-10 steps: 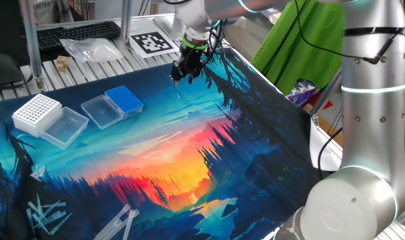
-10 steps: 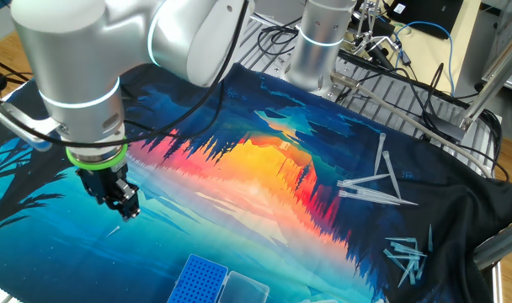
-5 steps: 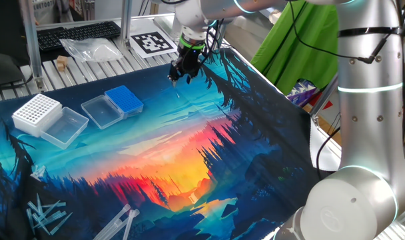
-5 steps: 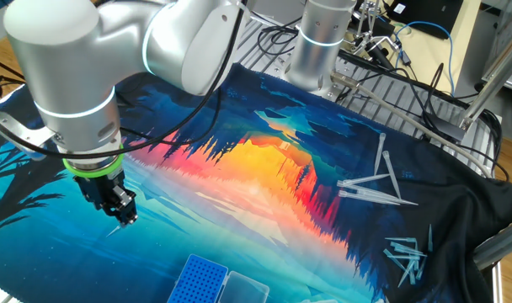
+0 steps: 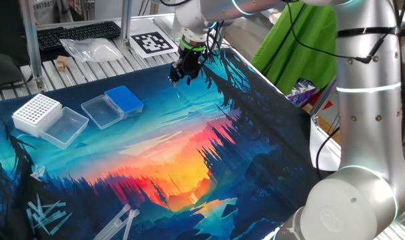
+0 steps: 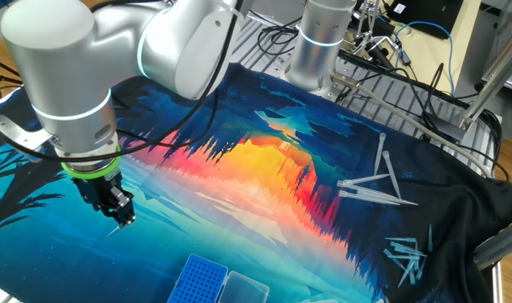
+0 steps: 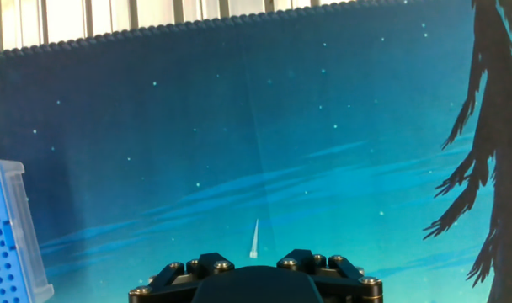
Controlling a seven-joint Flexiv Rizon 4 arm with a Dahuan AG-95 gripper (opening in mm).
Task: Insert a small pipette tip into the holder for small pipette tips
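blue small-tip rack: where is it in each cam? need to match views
One fixed view: blue rack left of centre on the mat, clear lid open beside it.
The other fixed view: bottom edge, left of centre, partly cut off.
Hand view: far left edge, only a strip showing.
Shared landmark: the lone small pipette tip lying on the mat below the open tool, also seen at and.

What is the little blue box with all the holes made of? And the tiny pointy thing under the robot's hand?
The small blue pipette tip holder looks like hard, smooth plastic: even colour, crisp moulded holes, and a see-through lid lying open beside it. The small pipette tip looks like thin, pale, slightly see-through plastic, though it's too tiny to be sure.
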